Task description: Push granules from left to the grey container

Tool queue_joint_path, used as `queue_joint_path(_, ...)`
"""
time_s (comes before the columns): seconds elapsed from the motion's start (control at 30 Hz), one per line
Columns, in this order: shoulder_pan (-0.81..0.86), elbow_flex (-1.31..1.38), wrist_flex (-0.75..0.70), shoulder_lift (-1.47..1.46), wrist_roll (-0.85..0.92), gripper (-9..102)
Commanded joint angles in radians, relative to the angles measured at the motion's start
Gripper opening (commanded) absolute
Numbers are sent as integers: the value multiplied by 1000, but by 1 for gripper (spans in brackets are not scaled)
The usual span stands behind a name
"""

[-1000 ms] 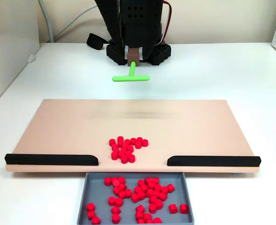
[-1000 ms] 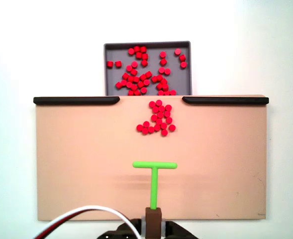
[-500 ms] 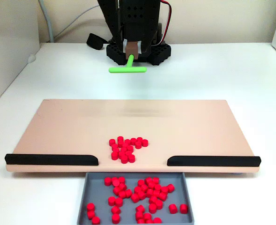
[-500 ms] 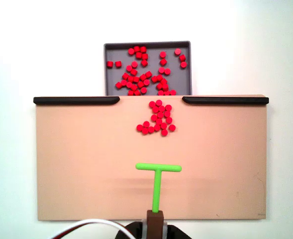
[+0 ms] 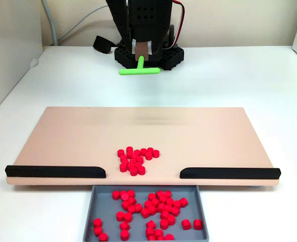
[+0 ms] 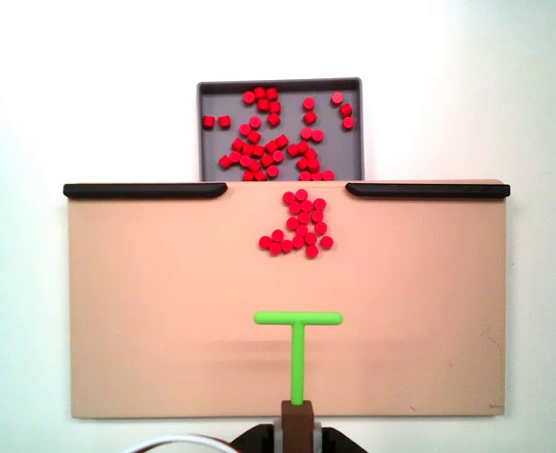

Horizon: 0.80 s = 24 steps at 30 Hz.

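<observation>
A cluster of red granules point(image 5: 136, 160) point(image 6: 299, 226) lies on the tan board point(image 5: 214, 141) point(image 6: 145, 302), just before the gap between the two black strips. More granules lie scattered in the grey container point(image 5: 108, 206) point(image 6: 221, 99), which butts against the board's edge at that gap. My gripper point(image 5: 142, 50) point(image 6: 294, 429) is shut on the brown base of a green T-shaped stick point(image 5: 139, 70) point(image 6: 297, 349). The stick's crossbar points toward the granules, well short of them, raised above the half of the board nearest the arm.
Black strips point(image 5: 55, 171) point(image 5: 229, 173) line the board's edge on both sides of the gap. The black arm base point(image 5: 148, 56) stands behind the board, with cables beside it. White table surrounds the board.
The green stick has drawn back toward the arm base, away from the granules. The granules on the board and in the container have not moved.
</observation>
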<state>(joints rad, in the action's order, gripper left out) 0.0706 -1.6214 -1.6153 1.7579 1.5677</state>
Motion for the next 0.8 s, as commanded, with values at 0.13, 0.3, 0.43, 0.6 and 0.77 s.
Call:
queue_joint_path(0.13,9,21,61,-38,6,0)
queue_joint_path(0.3,6,23,72,-32,-20,0)
queue_joint_path(0.43,2,23,72,-26,-34,0)
queue_joint_path(0.6,8,23,81,-43,-28,0)
queue_joint_path(0.77,-2,25,86,-41,-35,0)
